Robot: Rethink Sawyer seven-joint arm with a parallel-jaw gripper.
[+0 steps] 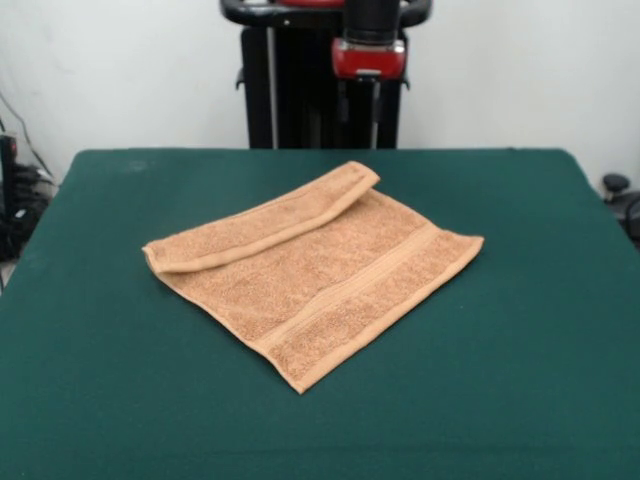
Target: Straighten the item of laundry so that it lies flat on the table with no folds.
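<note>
Orange-tan terry towel lies at the frame's centre on the green table, its upper-left edge folded over in a long flap. We judge unfolding not yet begun; the next move calls for gripping that flap and drawing it toward the upper left. Gripper sits at top centre, apparently holding nothing; it is open. We note no containers.

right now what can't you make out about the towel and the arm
- Arm: front view, cut off by the top edge; the fingers show, and are open.
- Towel: the far strip is folded over; the cloth under the flap is hidden.
- Table: near edge and corners cut off by the frame.
</note>
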